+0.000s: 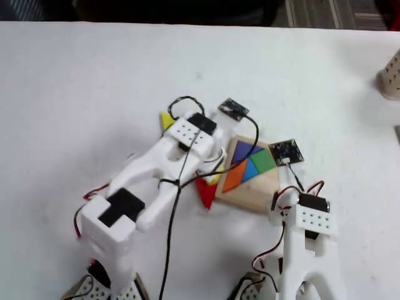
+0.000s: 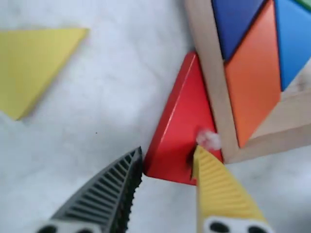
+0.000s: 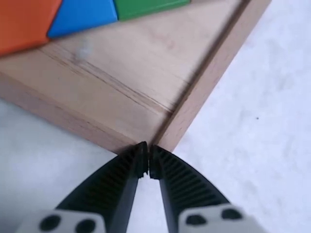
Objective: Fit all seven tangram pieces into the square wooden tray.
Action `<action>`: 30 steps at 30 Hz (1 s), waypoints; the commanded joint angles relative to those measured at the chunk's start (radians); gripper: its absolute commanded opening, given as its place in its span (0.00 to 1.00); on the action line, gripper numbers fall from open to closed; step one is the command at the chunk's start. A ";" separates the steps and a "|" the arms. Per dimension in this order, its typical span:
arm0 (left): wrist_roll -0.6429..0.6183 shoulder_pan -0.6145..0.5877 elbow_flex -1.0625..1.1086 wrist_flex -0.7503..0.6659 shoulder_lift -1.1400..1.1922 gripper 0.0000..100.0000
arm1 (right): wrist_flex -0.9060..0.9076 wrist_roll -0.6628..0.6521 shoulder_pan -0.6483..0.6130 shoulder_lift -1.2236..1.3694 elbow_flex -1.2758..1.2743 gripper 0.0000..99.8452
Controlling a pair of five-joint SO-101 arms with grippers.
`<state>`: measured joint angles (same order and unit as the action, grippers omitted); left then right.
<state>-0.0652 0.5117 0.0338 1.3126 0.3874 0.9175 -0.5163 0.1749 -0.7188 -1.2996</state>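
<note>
Four pieces sit in the square wooden tray (image 1: pixel 262 194) right now: a dark blue piece (image 1: pixel 245 150), an orange piece (image 1: pixel 234 177), a blue piece (image 1: pixel 250 170) and a green piece (image 1: pixel 262 160), packed together on the half away from the right gripper (image 3: pixel 147 167), with bare wood showing on the half just ahead of it. That gripper has its two black fingers pinched almost together with nothing between them, the tips right at one outer corner of the tray's rim. Over to the left gripper (image 2: pixel 167 162): its jaws are parted, and the wide end of the red triangle (image 2: pixel 177 121) lies flat on the table just ahead of them. The grey finger is at one corner and the yellow finger overlaps the edge nearest the tray, though whether they press on it can't be made out. The triangle's long side runs against the tray's outer rim. Farther out from that gripper, well apart from the tray, lies a yellow triangle (image 2: pixel 34 58). Everything rests on a white table (image 1: pixel 75 75), with a pale object (image 1: pixel 390 78) at its edge and a dark strip (image 1: pixel 187 9) behind it.
</note>
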 commanded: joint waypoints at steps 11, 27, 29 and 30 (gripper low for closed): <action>-0.021 0.174 -0.124 0.092 -0.050 0.18 | -0.030 -0.008 -0.016 -0.002 -0.003 0.02; -0.026 0.018 -0.091 0.074 0.111 0.14 | -0.030 -0.008 -0.016 -0.002 -0.003 0.02; -0.025 0.018 -0.091 0.052 0.131 0.06 | -0.030 -0.008 -0.016 -0.002 -0.003 0.02; -0.025 0.019 -0.091 0.044 0.134 0.02 | -0.030 -0.008 -0.016 -0.002 -0.003 0.02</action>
<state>-0.0821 0.5501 -0.0430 1.3894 0.5148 0.9083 -0.5163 0.1749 -0.7188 -1.3011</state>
